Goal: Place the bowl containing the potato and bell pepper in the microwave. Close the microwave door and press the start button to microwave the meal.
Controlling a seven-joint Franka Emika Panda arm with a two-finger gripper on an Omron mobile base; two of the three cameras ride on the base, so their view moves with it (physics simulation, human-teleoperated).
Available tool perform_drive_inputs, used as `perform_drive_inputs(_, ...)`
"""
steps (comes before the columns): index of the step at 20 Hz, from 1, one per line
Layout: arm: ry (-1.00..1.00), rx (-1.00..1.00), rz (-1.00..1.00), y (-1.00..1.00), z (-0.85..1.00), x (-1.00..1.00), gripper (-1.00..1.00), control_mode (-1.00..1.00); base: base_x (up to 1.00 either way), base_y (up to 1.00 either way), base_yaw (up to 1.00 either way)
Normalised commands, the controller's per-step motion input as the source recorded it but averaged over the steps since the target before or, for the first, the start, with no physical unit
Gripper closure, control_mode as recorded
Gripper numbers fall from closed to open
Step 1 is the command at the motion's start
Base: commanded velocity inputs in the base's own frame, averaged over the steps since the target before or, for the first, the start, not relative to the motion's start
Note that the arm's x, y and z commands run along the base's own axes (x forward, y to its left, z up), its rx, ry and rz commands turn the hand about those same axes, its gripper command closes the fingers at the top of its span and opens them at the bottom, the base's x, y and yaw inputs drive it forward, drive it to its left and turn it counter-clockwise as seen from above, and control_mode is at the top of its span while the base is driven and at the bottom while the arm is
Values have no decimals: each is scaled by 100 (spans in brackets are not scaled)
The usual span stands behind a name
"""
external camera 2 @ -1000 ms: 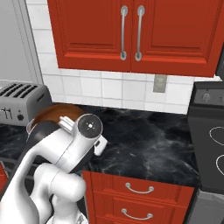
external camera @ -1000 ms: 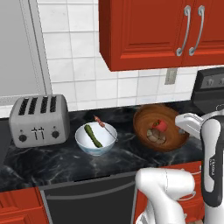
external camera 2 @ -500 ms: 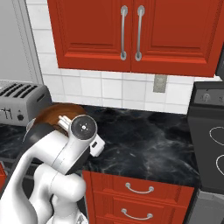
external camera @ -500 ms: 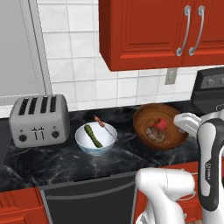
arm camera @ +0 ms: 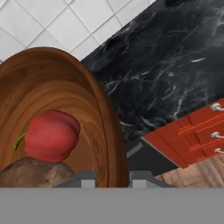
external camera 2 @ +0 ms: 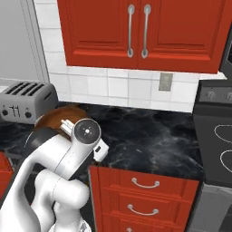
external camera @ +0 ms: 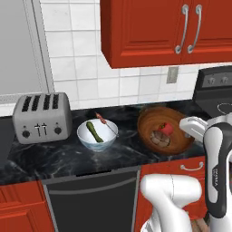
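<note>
The brown wooden bowl (external camera: pixel 156 122) hangs tilted just above the black counter (external camera: pixel 59 156), right of centre in the left base view. Inside it lie the red bell pepper (external camera: pixel 166 128) and the brown-grey potato (external camera: pixel 158 137). My gripper (external camera: pixel 186 131) is shut on the bowl's right rim. In the hand view the rim (arm camera: pixel 109 131) runs down between the two fingertips (arm camera: pixel 83 179), with the bell pepper (arm camera: pixel 50 135) and potato (arm camera: pixel 30 173) to its left. From the right base view the bowl (external camera 2: pixel 56 118) peeks out behind my arm. Only an edge of the microwave is in view, above the stove at the upper right of the right base view.
A white bowl (external camera: pixel 96 135) with a green vegetable and a skewer stands left of the wooden bowl. A silver toaster (external camera: pixel 41 117) sits further left. The stove (external camera 2: pixel 217 136) borders the counter on the right. Red wall cabinets (external camera: pixel 167 27) hang overhead, red drawers (external camera 2: pixel 145 190) below.
The bowl has stayed in the grip at nearly the same spot. My arm's elbow has shifted slightly.
</note>
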Motion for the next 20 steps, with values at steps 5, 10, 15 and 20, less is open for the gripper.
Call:
perform_drive_inputs(5, 0, 0, 0, 0, 0, 0, 100, 100, -86, -10, -13)
perform_drive_inputs(10, 0, 0, 0, 0, 0, 0, 100, 100, -74, -37, -46)
perform_drive_inputs(15, 0, 0, 0, 0, 0, 0, 100, 100, -56, -38, -62)
perform_drive_inputs(20, 0, 0, 0, 0, 0, 0, 100, 100, -25, -52, -61)
